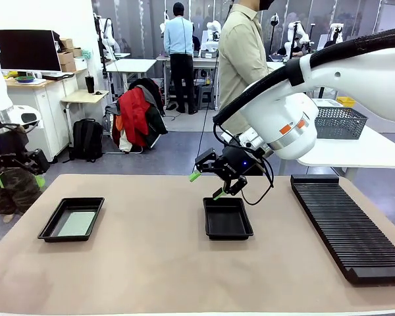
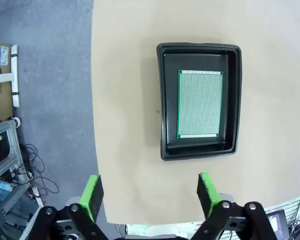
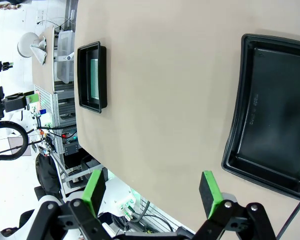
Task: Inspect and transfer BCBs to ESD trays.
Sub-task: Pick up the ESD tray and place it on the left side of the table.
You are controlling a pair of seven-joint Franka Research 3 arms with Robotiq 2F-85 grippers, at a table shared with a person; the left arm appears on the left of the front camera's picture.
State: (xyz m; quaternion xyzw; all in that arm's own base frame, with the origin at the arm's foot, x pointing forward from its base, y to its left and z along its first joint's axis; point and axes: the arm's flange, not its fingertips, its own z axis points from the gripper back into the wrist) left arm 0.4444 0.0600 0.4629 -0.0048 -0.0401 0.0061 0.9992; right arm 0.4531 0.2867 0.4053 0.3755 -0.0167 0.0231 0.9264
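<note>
1. Bench: tan top, across the lower frame of the front view.
2. Rack: long, black, ribbed, lying on the bench at lower right. Its slots look empty.
3. Left ESD tray: black, shallow, lower left of the front view. It holds one BCB, lying flat on the floor of the tray. In the left wrist view this tray sits upper right, and the BCB shows a green edge and a dotted face. No writing can be read on it.
4. Middle ESD tray: black, centre of the front view, empty. In the right wrist view its wall is at right. A moulded mark on the floor is too faint to read.
5. Right claw: jaws spread wide, holding nothing, above the far edge of the middle ESD tray. Green pads stand apart in its own view.
6. Left claw: at the left edge, off the bench, jaws wide and empty; same in its own view.
7. Cardboard box: upper left of the left wrist view. Its label is illegible.
8. Basket: grey mesh, on a white table at right.
9. Person: standing beyond the bench, top centre.
</note>
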